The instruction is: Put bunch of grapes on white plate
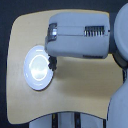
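The white plate lies on the exterior view's left part of the wooden table. My grey arm reaches in from the right and ends right above the plate's right rim. A small dark shape pokes out from under the arm's end, touching or just over that rim. I cannot tell whether it is my gripper's fingertips or the bunch of grapes. No grapes show anywhere else on the table or on the plate; the arm hides the spot beneath it. How the jaws stand is hidden by the arm.
The light wooden table has rounded corners, with edges close at the left and bottom. The robot's grey body fills the exterior view's right side.
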Motion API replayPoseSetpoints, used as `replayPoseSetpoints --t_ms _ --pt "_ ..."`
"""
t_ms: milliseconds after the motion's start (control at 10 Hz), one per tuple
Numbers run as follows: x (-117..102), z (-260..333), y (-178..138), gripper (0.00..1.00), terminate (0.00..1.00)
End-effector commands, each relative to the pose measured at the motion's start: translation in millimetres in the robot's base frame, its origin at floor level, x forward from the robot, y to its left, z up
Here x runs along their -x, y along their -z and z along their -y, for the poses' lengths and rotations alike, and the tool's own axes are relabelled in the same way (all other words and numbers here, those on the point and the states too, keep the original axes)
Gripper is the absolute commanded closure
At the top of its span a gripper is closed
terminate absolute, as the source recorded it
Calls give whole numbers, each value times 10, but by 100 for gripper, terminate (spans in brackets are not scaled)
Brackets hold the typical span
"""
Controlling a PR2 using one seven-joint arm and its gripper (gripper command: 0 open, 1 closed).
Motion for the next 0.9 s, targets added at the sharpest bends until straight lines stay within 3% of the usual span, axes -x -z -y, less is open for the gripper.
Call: replayPoseSetpoints --t_ms 0,300,800 --pt "81 -598 151 100 0" --pt "172 -1045 180 100 0" --pt "247 -1249 273 100 0"
